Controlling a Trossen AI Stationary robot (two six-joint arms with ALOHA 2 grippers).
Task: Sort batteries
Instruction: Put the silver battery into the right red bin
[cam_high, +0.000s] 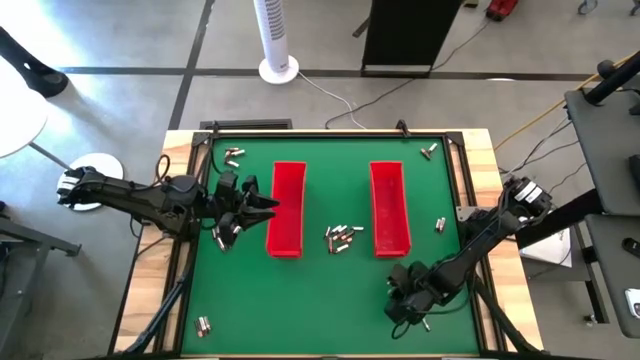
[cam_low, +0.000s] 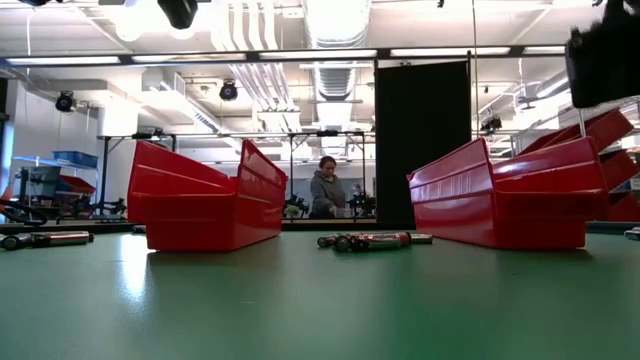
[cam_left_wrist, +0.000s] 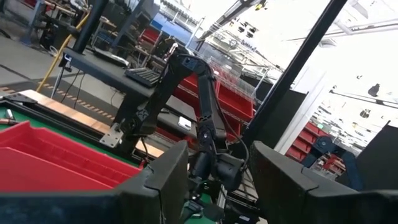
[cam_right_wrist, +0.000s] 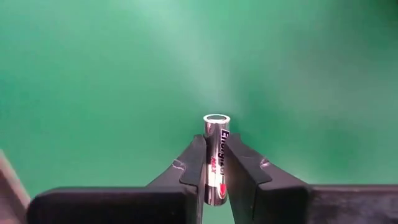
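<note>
While the right gripper (cam_right_wrist: 214, 163) pinches a single battery (cam_right_wrist: 216, 155) between its two dark fingers (cam_right_wrist: 194, 163), we see that battery standing out past the fingertips with its round silvery end facing up toward the camera, printed label partly readable. In the high view we place this right gripper (cam_high: 412, 300) over the near right part of the mat, below the right red bin (cam_high: 389, 208) and apart from it. The left gripper (cam_high: 262, 205) sits just beside the left red bin (cam_high: 286, 208), at its outer long side; its fingers (cam_left_wrist: 158, 180) stand apart with nothing between them, so we call it open and empty, and its wrist view looks over the bin's red wall (cam_left_wrist: 56, 158) toward the right arm (cam_left_wrist: 205, 124). Loose batteries: a small cluster (cam_high: 342, 236) lies on the mat between the two bins, also seen low as a row (cam_low: 372, 240); a few near the far left corner (cam_high: 234, 154); a few near the far right corner (cam_high: 429, 150); two right of the right bin (cam_high: 439, 225); a pair near the near left corner (cam_high: 203, 324); some by the left gripper (cam_high: 220, 238). Both bins look empty. A person (cam_low: 325, 190) stands in the room beyond the table.
</note>
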